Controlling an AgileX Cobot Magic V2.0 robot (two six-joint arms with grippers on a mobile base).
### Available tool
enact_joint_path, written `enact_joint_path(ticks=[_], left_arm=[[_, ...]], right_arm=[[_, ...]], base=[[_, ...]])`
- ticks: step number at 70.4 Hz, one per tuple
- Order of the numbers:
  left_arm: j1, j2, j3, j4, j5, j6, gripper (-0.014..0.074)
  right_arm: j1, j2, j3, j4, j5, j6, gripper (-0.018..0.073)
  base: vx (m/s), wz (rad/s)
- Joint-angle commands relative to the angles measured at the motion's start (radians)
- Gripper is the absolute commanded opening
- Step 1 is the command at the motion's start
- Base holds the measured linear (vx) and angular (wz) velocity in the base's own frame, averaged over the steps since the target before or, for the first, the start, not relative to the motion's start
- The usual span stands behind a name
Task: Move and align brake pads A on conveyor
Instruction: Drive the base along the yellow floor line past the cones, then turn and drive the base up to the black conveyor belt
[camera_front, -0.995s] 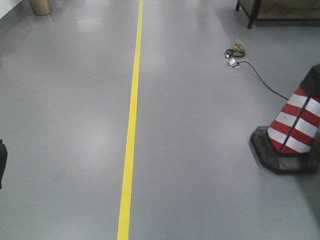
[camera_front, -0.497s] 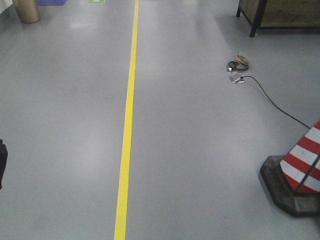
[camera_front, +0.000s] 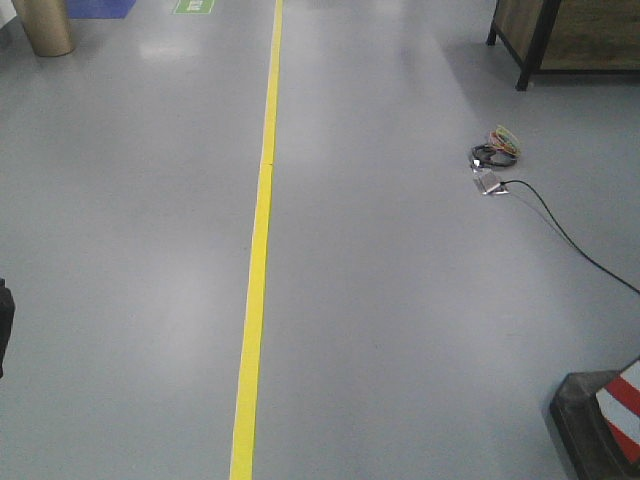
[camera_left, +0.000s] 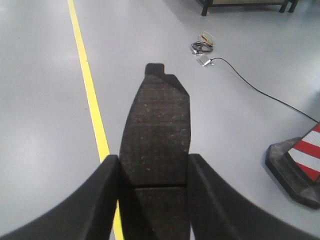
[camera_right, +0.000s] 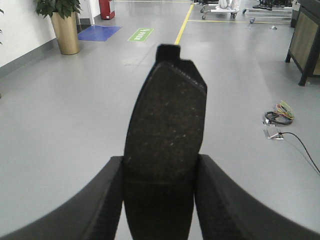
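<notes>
My left gripper (camera_left: 152, 200) is clenched on a brake pad (camera_left: 157, 135), which fills the centre of the wrist frame. My right gripper (camera_right: 159, 200) grips a second brake pad (camera_right: 167, 135) the same way. Yellow floor line (camera_front: 258, 260) runs up centre-left; traffic cone (camera_front: 605, 420) lower right, cable (camera_front: 560, 230) right.

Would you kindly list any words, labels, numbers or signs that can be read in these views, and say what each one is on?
Green floor sign: white lettering, too small and blurred to read; it also shows at the top edge of the front view.
Blue floor mat: no text visible.
Brake pad in the left gripper and brake pad in the right gripper: no markings visible.
Traffic cone: stripes only, no text.
</notes>
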Motion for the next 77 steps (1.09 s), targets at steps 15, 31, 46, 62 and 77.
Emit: enact_joint_path(ticks=[15,31,46,62,77], left_arm=[[-0.002,0.008,-0.032,0.002,-0.092,-0.005,-0.0006],[-0.002,0.006,-0.032,0.002,-0.092,-0.005,-0.0006],[-0.002,0.006,-0.032,0.002,-0.092,-0.005,-0.0006],[-0.002,0.006,-0.032,0.002,-0.092,-0.005,-0.0006],[-0.002,0.006,-0.032,0.002,-0.092,-0.005,-0.0006]], right_arm=[[-0.004,0.012,-0.031,-0.004,-0.097,-0.002,-0.0002],[-0.004,0.020,-0.031,-0.004,-0.097,-0.002,-0.0002],[-0.004,0.020,-0.031,-0.004,-0.096,-0.002,-0.0002],[-0.004,0.020,-0.031,-0.004,-0.096,-0.002,-0.0002],[-0.004,0.020,-0.031,-0.004,-0.096,-0.002,-0.0002]], base=[[0.33,-0.20],[0.22,-0.68],[0.16,-0.88],[0.15,-0.88],[0.15,-0.76]])
